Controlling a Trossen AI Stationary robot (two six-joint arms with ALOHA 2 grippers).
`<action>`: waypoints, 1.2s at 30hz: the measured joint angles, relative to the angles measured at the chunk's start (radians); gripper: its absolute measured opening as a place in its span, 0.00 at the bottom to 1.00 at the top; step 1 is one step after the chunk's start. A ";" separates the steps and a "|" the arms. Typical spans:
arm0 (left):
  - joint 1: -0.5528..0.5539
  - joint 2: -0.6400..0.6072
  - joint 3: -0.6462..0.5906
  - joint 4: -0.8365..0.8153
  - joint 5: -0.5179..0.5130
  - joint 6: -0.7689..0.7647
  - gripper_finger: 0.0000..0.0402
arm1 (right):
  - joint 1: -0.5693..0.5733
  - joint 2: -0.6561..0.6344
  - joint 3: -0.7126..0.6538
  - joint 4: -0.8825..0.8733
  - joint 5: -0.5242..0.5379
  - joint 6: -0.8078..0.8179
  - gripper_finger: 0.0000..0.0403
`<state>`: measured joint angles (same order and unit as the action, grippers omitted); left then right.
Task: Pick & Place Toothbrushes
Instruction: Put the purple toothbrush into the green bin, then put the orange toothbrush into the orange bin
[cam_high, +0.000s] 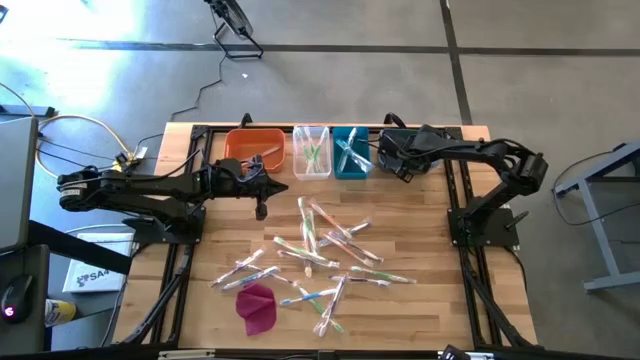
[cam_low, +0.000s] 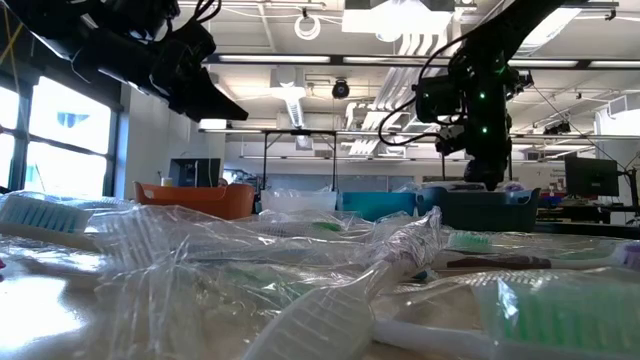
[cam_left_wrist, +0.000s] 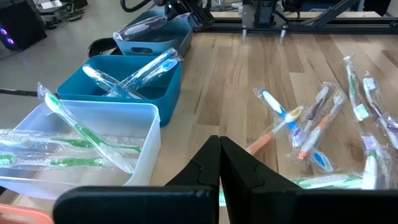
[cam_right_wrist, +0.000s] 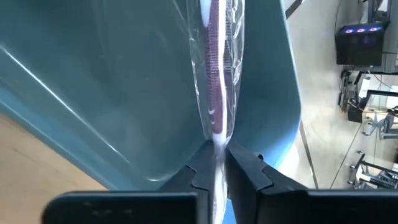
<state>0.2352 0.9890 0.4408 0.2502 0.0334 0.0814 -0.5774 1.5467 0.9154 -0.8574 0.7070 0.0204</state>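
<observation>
Many wrapped toothbrushes (cam_high: 322, 252) lie scattered on the wooden table. At the far edge stand an orange bin (cam_high: 253, 147), a clear bin (cam_high: 311, 150) with green-handled toothbrushes, a teal bin (cam_high: 350, 153) with blue ones, and a slate-blue bin (cam_left_wrist: 154, 36). My right gripper (cam_right_wrist: 216, 176) hangs over the slate-blue bin, shut on a purple-handled wrapped toothbrush (cam_right_wrist: 214, 74). My left gripper (cam_left_wrist: 219, 152) is shut and holds nothing; it hovers above the table in front of the orange and clear bins (cam_high: 281, 187). My right gripper pinches the purple-handled toothbrush between its two fingers at the end nearest them (cam_right_wrist: 216, 144), wrapper and all. The fingers slant down into the slate-blue bin, and the toothbrush runs on along their line over the bin's inside. Whether its far end rests on the bin, I cannot tell.
A magenta cloth lump (cam_high: 258, 306) lies near the front left of the pile. Black rails frame the table on both sides. Bare wood (cam_high: 420, 220) shows between the bins and the pile.
</observation>
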 joint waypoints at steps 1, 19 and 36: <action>0.000 0.000 0.000 0.000 0.000 0.000 0.00 | 0.000 0.000 0.000 0.000 0.001 -0.005 0.09; 0.000 0.000 0.000 -0.022 0.000 0.000 0.00 | 0.001 0.000 0.000 -0.024 -0.161 -0.128 0.28; 0.000 0.000 0.000 -0.021 0.000 0.000 0.00 | 0.062 -0.020 -0.001 -0.023 -0.100 -0.119 0.10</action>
<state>0.2352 0.9890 0.4408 0.2287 0.0334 0.0811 -0.5157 1.5265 0.9146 -0.8806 0.6071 -0.0986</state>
